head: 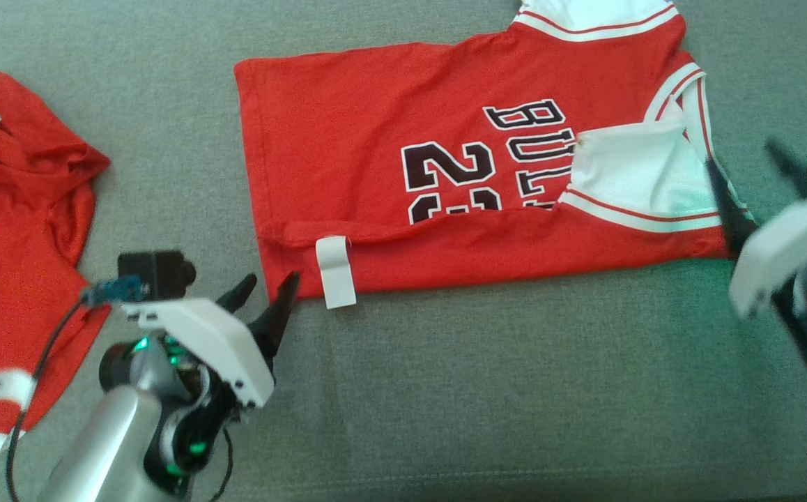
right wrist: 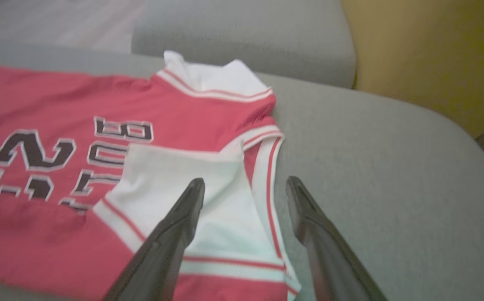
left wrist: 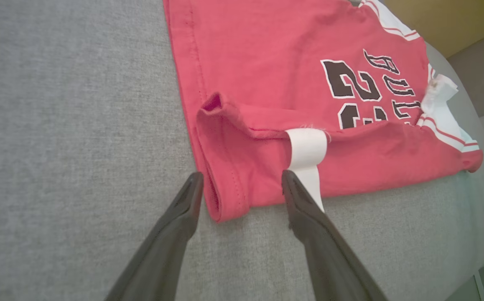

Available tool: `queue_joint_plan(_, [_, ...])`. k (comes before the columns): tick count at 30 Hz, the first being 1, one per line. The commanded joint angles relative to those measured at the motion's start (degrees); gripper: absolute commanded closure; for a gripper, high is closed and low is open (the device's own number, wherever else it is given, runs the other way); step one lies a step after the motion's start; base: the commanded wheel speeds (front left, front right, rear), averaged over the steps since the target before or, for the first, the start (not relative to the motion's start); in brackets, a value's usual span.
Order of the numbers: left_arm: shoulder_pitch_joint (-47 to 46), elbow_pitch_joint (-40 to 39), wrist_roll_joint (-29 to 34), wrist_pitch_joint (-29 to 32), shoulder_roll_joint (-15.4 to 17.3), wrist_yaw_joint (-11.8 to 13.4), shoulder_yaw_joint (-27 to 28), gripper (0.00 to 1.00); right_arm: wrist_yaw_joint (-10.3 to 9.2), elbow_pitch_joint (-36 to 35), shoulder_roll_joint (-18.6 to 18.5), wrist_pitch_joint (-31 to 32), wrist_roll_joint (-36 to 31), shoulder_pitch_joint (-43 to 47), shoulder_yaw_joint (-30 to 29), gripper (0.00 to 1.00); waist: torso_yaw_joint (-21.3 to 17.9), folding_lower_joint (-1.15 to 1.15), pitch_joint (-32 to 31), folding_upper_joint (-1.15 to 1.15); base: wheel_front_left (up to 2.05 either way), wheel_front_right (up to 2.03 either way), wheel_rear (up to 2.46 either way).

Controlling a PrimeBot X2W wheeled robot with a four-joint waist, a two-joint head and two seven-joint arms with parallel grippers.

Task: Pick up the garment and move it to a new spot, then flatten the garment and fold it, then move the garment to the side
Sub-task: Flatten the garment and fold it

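Red jersey [head: 375,139] lies partly folded. Left gripper [left wrist: 242,174] gapes wide at its hem corner [left wrist: 225,207], and right gripper [right wrist: 245,180] gapes over its white sleeve [right wrist: 162,175]. Both look empty, I think.

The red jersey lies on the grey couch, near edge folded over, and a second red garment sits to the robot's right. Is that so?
Not quite. The head view shows the second red garment to the robot's left, not its right. The red jersey does lie on the grey couch, near edge folded over.

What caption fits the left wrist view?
Left gripper, jaws open, at a corner of the folded red jersey on grey cushion.
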Motion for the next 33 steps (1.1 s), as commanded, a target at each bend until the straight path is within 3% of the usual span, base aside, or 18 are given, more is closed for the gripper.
queue_joint_plan(1, [-1.4, -2.6, 0.2, -0.6, 1.9, 0.3, 2.6, 0.00, 0.39, -2.3, -1.2, 0.6, -0.2, 1.7, 0.9, 0.00, 0.0, 0.00, 0.1, 0.00, 0.00, 0.00, 0.00])
queue_joint_plan(7, [1.7, -4.2, 1.9, -0.7, 3.4, 1.7, 2.0, 0.00, 0.39, -5.2, -1.8, 5.4, -2.2, 7.4, -1.4, 0.00, 0.1, 0.00, 1.3, 0.00, 0.00, 0.00, 0.00])
queue_joint_plan(15, [-0.9, -1.4, 2.0, -1.1, 2.0, 1.8, 1.5, 0.00, 0.39, -2.1, -0.2, 7.9, -5.1, 4.2, -3.7, 0.00, 0.4, 0.00, 3.4, 0.00, 0.00, 0.00, 0.00])
queue_joint_plan(32, [-2.8, 3.7, 0.4, 1.7, 0.5, -1.0, -1.8, 0.00, 0.39, 4.8, -0.6, 15.3, -0.6, 1.1, -0.6, 0.00, 0.4, 0.00, 4.4, 0.00, 0.00, 0.00, 0.00])
queue_joint_plan(33, [-2.7, 3.9, -0.3, 2.2, 0.2, -1.2, -2.0, 0.00, 0.39, 4.9, -0.7, 15.8, 0.0, 1.2, -0.5, 0.18, 0.4, 0.00, 4.3, 0.00, 0.00, 0.00, 0.00])
